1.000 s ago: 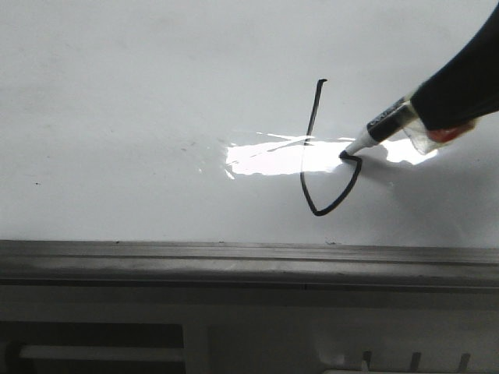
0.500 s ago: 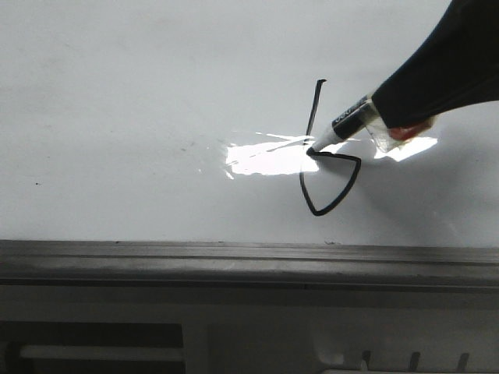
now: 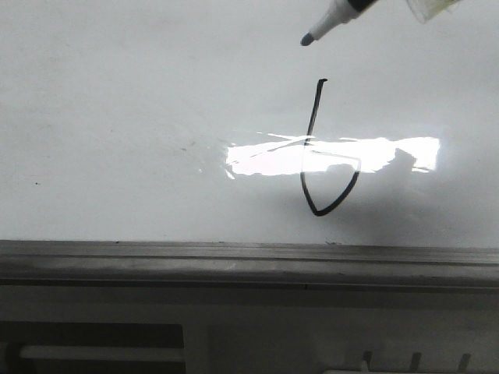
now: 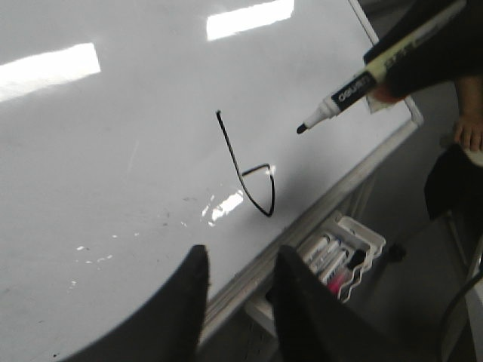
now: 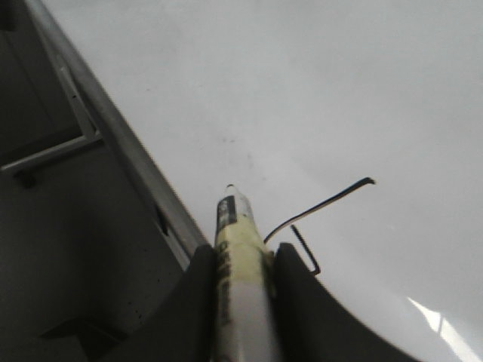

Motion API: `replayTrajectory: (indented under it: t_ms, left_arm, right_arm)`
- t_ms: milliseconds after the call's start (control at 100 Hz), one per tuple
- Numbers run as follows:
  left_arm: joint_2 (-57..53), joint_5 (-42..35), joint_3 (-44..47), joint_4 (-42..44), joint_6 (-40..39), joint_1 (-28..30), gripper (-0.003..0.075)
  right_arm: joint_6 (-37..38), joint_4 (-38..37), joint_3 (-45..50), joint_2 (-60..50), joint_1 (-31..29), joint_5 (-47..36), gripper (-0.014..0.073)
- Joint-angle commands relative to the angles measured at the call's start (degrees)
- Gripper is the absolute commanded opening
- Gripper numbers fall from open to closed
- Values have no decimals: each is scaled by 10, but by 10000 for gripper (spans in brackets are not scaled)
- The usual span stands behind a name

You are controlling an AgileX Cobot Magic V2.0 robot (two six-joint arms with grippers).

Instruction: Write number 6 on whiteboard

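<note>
One figure: the 6 (image 3: 323, 156) looks finished, a long stem with a closed, pointed loop at its foot.
Where: it lies on the whiteboard (image 3: 117, 117), a little toward 3 o'clock of the front view's middle, its stem crossing the glare and its loop just above the rail (image 3: 234, 261) at 6 o'clock.
Marker: the marker (image 3: 331, 17) hangs clear of the board near 1 o'clock, tip apart from the ink.
Left to do: by my reading, nothing to draw; only the pen to be taken away.
Right gripper (image 5: 240, 260): pinching the marker between both fingers.
Left gripper (image 4: 238, 286): spread, holding nothing, well short of the 6.
Left wrist only: a tray (image 4: 343, 253) of spare pens under the board's edge.
Both wrists: the grip on the marker.
Front only: the loop partly washed out by glare.
</note>
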Motion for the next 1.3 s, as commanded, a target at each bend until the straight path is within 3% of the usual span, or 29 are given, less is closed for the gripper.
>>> replayTrajectory:
  t_ms: [0,60,410,540,830,950,1130,1290]
  left_arm:
    - [29,9,-30,-2,43,1,419]
    - [56,40,-45,-1,82,1,470]
    - [237,238,-161,-39,250,-3,440]
    - [281,236,-184,-50,287,-33,440]
    - [329,150,-192,-63,291,-88,429]
    - [339,139,-193,-92,291,-89,310]
    - [345,135,-193,-106,291,-89,-16]
    - [345,136,-193,-106,291,-89,-19]
  right_arm:
    - [-12,-1,-21,3,15,-1,-55]
    - [-13,-1,-21,14,25,9,-55]
    - [-27,-1,-21,89,123,-23,-55]
    - [-27,-1,-21,94,142,-56,-55]
    - [-27,11,-21,94,165,-57,-55]
    - [-27,15,-21,94,170,-56,-55]
    - [-27,16,-21,94,170,-45,-55]
    - [-27,16,-21,94,170,-29,-53]
